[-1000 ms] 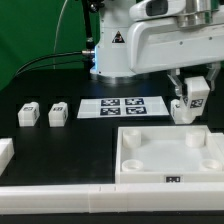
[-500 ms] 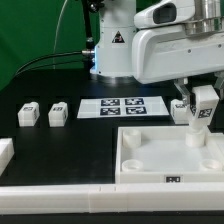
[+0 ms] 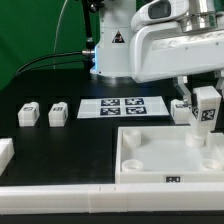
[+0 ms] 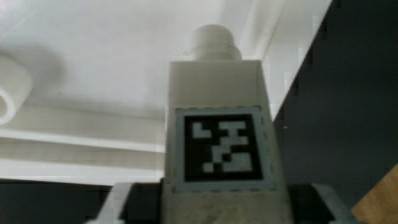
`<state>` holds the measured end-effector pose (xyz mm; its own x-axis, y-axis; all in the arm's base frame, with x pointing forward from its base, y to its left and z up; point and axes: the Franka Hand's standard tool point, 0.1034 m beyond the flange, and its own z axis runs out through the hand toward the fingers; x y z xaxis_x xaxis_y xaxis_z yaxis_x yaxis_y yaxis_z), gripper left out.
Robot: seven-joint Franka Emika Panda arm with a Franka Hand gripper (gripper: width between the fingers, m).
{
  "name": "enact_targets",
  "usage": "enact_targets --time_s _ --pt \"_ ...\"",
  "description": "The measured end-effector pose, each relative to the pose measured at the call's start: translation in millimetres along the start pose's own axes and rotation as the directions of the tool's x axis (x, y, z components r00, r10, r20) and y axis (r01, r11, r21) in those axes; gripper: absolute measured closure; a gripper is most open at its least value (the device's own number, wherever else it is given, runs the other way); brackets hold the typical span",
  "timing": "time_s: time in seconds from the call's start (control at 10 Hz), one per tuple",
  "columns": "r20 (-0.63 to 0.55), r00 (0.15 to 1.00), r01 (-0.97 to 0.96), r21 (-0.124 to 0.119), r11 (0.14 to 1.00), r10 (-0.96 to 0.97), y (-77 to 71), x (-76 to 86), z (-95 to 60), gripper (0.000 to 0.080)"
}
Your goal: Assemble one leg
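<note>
My gripper (image 3: 207,97) is shut on a leg (image 3: 208,115), a small white block with a marker tag, and holds it upright above the far right corner of the large white panel (image 3: 150,160). In the wrist view the leg (image 4: 217,100) fills the middle with its tag toward the camera and its peg end pointing at the panel (image 4: 89,110). A round socket (image 4: 9,85) shows at the edge, off to the side of the leg. The gripper (image 4: 222,208) grips the leg's near end. Another leg (image 3: 181,109) lies just behind the panel. Two more legs (image 3: 29,114) (image 3: 58,113) lie at the exterior view's left.
The marker board (image 3: 121,107) lies in front of the robot base (image 3: 115,55). A white block (image 3: 5,152) sits at the exterior view's left edge. A long white rail (image 3: 70,198) runs along the front.
My gripper has carried the leg toward the exterior view's right and slightly down, from beside the lying leg to over the panel's far right corner.
</note>
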<state>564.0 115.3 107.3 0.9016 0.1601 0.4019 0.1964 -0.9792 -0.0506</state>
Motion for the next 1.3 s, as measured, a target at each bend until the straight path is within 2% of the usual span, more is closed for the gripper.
enact_targets --time_s 0.3,0.5,1.0,1.3 --pt "-0.047 0.999 0.028 0.006 1.0 -0.028 -6.9 28.3 4.1 0.0507" --pt "-0.062 0.997 0.051 0.005 0.999 -0.05 -4.0 41.8 7.9 0.0507" --pt "-0.11 0.992 0.066 -0.005 0.998 -0.066 -0.3 42.2 11.3 0.0507" --pt "-0.099 0.991 0.085 -0.012 0.996 -0.085 9.1 38.3 19.0 0.0507"
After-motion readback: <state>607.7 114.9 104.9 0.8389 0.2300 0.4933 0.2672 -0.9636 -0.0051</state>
